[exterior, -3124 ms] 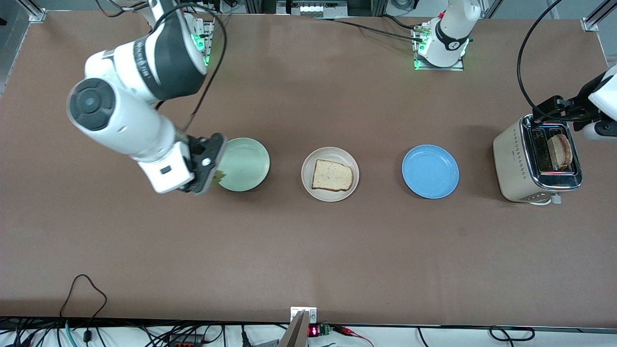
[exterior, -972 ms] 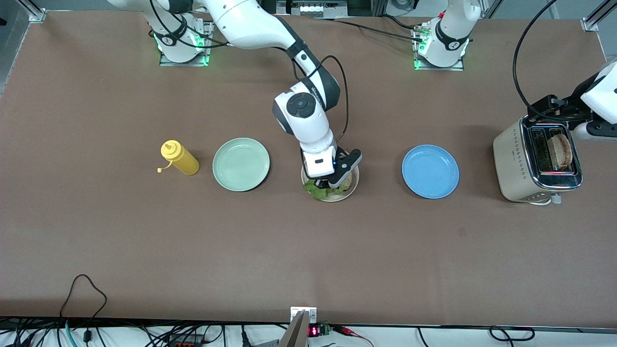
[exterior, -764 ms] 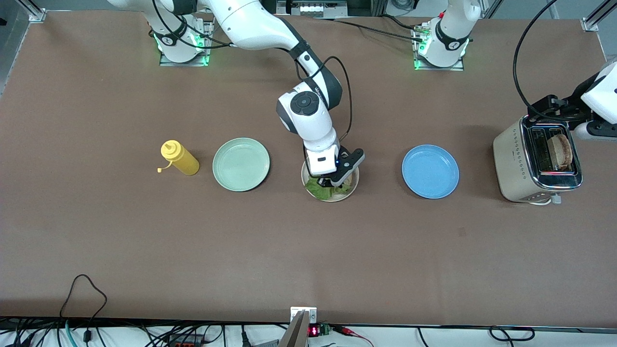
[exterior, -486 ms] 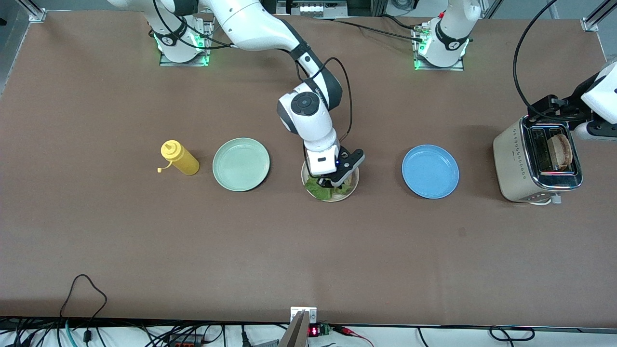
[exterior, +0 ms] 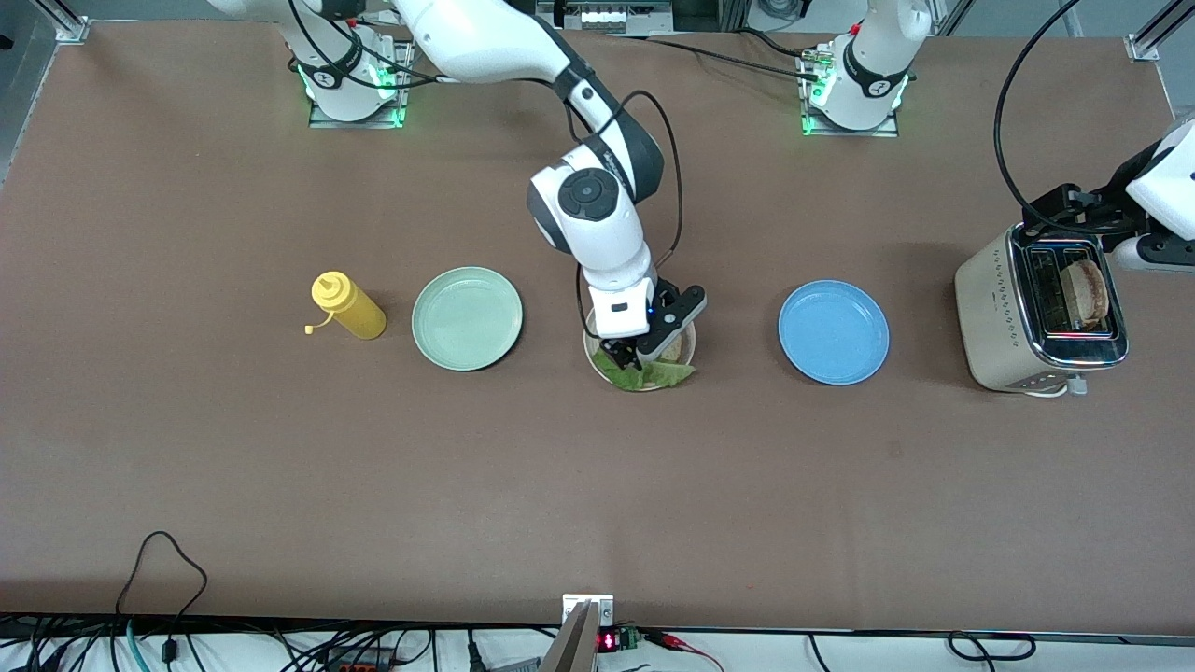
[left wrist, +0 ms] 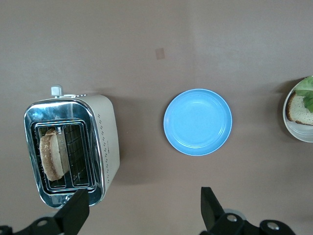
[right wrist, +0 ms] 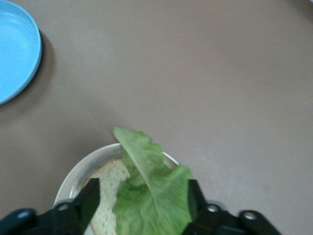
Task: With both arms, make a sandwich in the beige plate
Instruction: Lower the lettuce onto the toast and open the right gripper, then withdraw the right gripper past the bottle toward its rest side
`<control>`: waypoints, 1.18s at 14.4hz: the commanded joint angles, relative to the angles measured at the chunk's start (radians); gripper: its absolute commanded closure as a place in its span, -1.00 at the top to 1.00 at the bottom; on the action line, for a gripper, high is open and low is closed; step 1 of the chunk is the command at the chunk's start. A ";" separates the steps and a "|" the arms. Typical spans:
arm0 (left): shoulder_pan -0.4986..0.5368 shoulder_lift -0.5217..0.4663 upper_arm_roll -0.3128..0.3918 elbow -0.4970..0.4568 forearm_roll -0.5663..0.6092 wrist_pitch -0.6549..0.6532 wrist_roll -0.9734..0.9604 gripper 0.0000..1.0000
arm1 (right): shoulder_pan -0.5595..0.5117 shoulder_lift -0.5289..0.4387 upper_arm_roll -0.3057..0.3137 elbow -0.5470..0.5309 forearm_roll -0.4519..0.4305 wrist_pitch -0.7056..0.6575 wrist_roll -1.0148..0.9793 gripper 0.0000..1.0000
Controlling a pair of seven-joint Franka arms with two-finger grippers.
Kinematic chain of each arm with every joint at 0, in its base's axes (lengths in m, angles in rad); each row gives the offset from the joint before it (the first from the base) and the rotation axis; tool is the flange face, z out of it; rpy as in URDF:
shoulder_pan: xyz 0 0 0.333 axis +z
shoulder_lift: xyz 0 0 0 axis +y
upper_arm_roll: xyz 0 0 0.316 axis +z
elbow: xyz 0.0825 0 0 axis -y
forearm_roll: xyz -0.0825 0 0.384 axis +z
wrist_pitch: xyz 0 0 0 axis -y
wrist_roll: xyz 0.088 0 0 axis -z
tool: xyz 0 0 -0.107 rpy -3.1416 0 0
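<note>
Front view: the right tool [exterior: 638, 356] hangs low over the beige plate [exterior: 688, 342] mid-desk, between the mint plate [exterior: 467, 318] and the blue plate [exterior: 834, 332]. The lettuce leaf [exterior: 653, 376] lies on the bread there, spilling over the rim nearest the camera.

Left wrist view: the left tool [left wrist: 142, 214] is spread wide, holding nothing, above the toaster [left wrist: 73, 149] with a bread slice [left wrist: 51, 154] in its slot, at the left arm's end.

Right wrist view: fingers [right wrist: 91, 199] apart on either side of the leaf, not pinching it.

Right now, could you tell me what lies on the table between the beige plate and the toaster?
Only the blue plate lies between the beige plate and the toaster; both the front and left wrist views show it, with bare table around it.
</note>
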 commanded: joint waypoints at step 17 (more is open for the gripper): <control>0.191 0.214 0.015 0.091 0.116 -0.023 0.148 1.00 | -0.359 -0.332 -0.205 -0.006 -0.006 -0.679 0.055 1.00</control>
